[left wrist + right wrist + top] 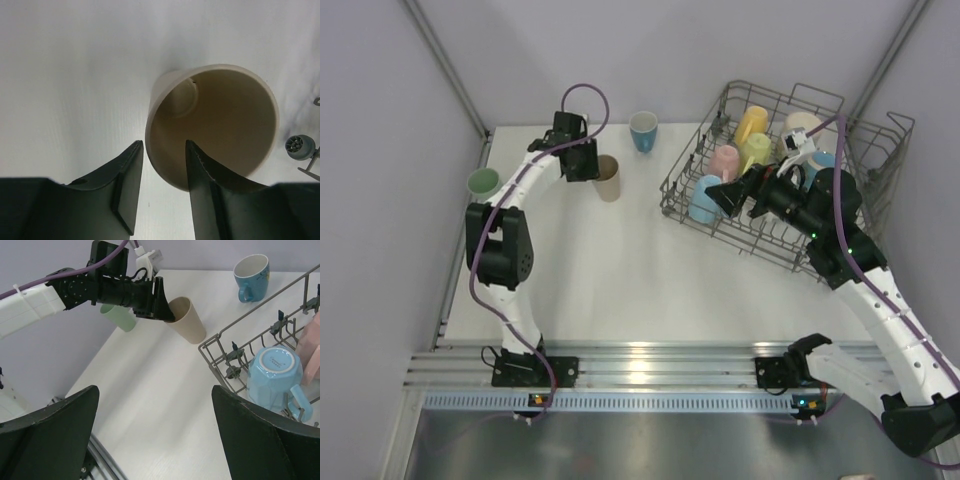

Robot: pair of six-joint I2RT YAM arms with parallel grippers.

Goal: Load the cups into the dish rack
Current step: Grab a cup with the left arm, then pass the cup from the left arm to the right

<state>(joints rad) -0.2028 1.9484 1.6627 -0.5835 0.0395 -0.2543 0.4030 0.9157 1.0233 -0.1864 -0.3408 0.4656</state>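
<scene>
Reaching over the far left of the white table (620, 280), the left gripper (586, 162) sits at the mouth of a beige handleless tumbler (609, 180). A mint green cup (483, 182) stands by the table's left edge and a blue mug with a white inside (643, 131) by the far edge. Both are outside the large grey wire dish rack (760, 237) on the right. The rack holds a light blue mug (703, 202) plus a pink cup (724, 160), a lime cup (757, 150), a yellow cup (752, 122) and a cream cup (802, 124). The right gripper (720, 197) hovers over the rack's near-left corner.

From the left wrist, one finger is inside the tumbler's mouth and the other outside, with the rim wall between them. The jaws are partly apart, and I cannot tell whether they pinch it.

From the right wrist, that gripper's fingers are spread wide with nothing between them. The light blue mug stands upside down among the tines, and the tumbler stands upright on the table outside the rack.
</scene>
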